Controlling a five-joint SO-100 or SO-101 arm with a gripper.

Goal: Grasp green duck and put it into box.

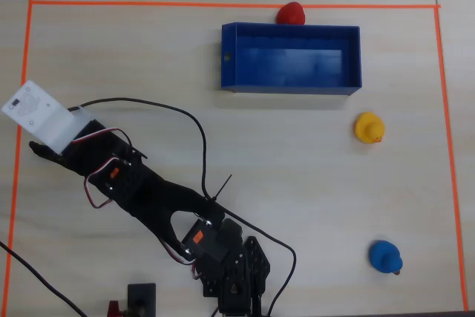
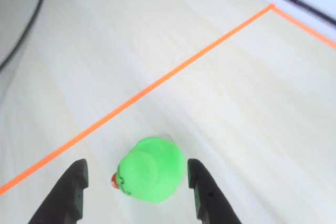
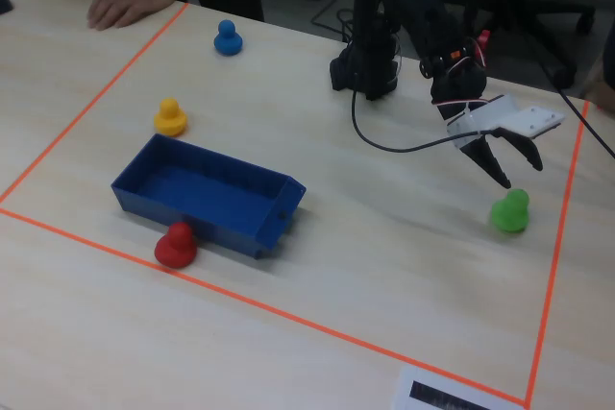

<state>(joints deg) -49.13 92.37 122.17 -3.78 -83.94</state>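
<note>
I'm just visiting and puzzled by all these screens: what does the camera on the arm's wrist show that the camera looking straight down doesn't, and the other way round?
Only the wrist view shows the small lime-green rubber duck, sitting between the open gripper fingers, not yet touched. Only the overhead view shows the dark-blue plastic box, the red duck behind it, the yellow duck and the blue duck; there the arm hides the green one. Both show the pale wooden table and its orange tape border.
</note>
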